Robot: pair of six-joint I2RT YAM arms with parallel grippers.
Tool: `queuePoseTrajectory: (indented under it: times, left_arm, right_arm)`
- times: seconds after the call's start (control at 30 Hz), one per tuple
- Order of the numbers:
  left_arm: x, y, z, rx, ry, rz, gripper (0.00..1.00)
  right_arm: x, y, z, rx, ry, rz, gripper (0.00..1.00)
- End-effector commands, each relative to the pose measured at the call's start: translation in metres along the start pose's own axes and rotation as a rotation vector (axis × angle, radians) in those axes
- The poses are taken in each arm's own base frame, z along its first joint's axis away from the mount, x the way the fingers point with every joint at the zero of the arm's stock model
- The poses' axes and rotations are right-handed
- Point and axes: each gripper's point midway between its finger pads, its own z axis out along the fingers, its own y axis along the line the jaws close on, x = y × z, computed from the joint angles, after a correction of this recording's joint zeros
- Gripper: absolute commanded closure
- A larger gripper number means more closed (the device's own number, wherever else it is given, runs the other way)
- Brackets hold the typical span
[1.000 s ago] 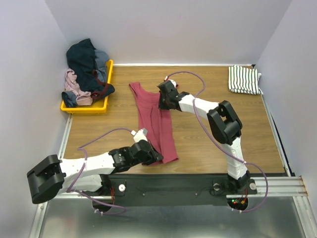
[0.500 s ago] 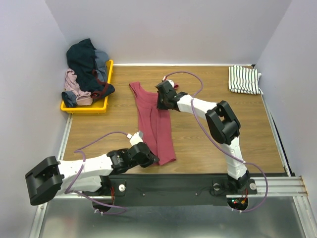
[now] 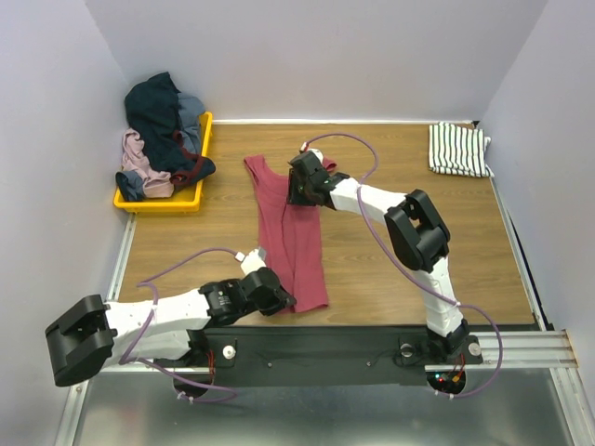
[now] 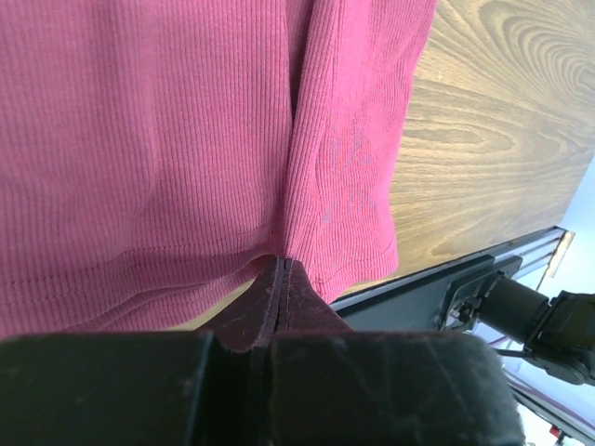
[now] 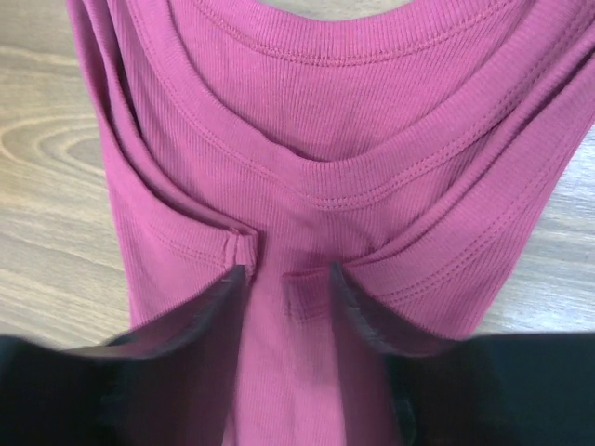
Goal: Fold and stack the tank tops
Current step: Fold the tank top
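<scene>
The dark red tank top [image 3: 297, 237] lies folded lengthwise in a long strip on the wooden table, neck end far, hem near. My left gripper [image 3: 284, 301] is at the hem's near corner, and the left wrist view shows it [image 4: 281, 263] shut on the edge of the red cloth [image 4: 186, 139]. My right gripper [image 3: 295, 192] is over the chest, just below the neckline; in the right wrist view it [image 5: 286, 271] is open, fingers [image 5: 200, 316] apart, with the red cloth [image 5: 353, 121] lying flat between them. The white striped tank top [image 3: 457, 149] sits folded at the far right corner.
A yellow tray [image 3: 199, 192] at the far left holds a heap of mixed clothes [image 3: 163, 125]. Grey walls close in the table on three sides. The black base rail [image 3: 325, 344] runs along the near edge, close to the hem.
My right gripper has opened and released the cloth at the chest. Both grippers and the red top have shifted slightly to the left; the left gripper stays shut on the hem.
</scene>
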Motion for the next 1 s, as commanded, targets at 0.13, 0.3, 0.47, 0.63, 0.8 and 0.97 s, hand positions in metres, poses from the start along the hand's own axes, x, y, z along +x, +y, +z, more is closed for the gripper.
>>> queuePoseTrajectory:
  times: [0.13,0.3,0.47,0.63,0.8,0.97]
  left_arm:
    - [-0.032,-0.028,-0.029,0.021,-0.115,0.024,0.66]
    - [-0.053,-0.034,-0.049,0.005,-0.193,0.014,0.52]
    - [-0.061,-0.007,-0.051,-0.109,-0.219,-0.009,0.51]
    - [-0.07,0.027,-0.05,-0.215,-0.249,-0.09,0.51]
    - [-0.074,0.045,-0.042,-0.216,-0.233,-0.12,0.51]
    - [-0.069,0.058,-0.03,-0.222,-0.186,-0.112,0.51]
  right_arm:
    - [-0.056,0.024,-0.071,-0.074,-0.152,-0.014,0.37]
    - [-0.012,-0.013,-0.098,-0.034,-0.081,-0.01,0.3]
    - [0.041,-0.046,-0.125,-0.024,0.001,0.019,0.31]
    - [0.099,-0.069,-0.162,-0.064,0.066,0.065,0.31]
    - [0.129,-0.074,-0.184,-0.119,0.101,0.098,0.31]
    - [0.159,-0.073,-0.195,-0.163,0.151,0.118,0.32]
